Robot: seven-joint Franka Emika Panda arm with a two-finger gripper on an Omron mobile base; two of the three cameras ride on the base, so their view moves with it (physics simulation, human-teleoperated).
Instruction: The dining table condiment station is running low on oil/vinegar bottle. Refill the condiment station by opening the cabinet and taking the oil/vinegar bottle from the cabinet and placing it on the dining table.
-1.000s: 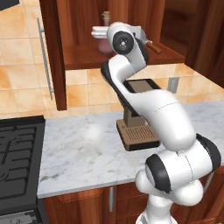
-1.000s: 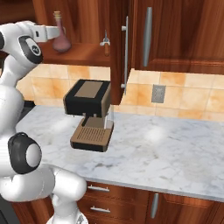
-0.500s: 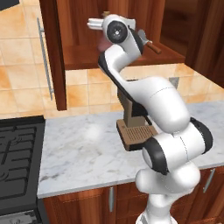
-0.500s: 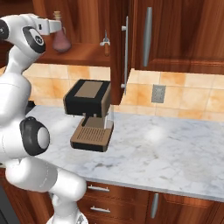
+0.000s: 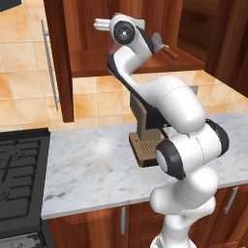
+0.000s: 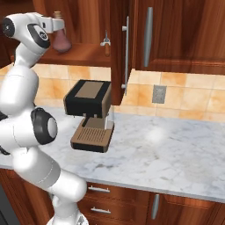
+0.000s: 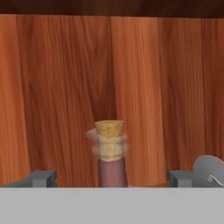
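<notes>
The oil/vinegar bottle (image 6: 61, 42) stands on the shelf of the open cabinet (image 6: 85, 53), reddish-pink with a tan cork. In the hand view its cork and thin neck (image 7: 110, 144) rise between my two fingertips. My gripper (image 7: 110, 178) is open, one finger on each side of the neck and apart from it. From the right base view my white hand reaches in level with the bottle's neck. From the left base view my wrist hides most of the bottle (image 5: 112, 49). The dining table is out of view.
A silver utensil with a brown handle (image 6: 105, 42) lies on the same shelf, right of the bottle. The cabinet's open door (image 5: 56, 58) stands at the left. Below are a coffee machine (image 6: 90, 115) on the marble counter (image 6: 167, 151) and a black stove (image 5: 19, 174).
My arm has swung up and further into the cabinet, bringing the hand to the bottle's neck. The jaws have stayed open and the bottle has not moved.
</notes>
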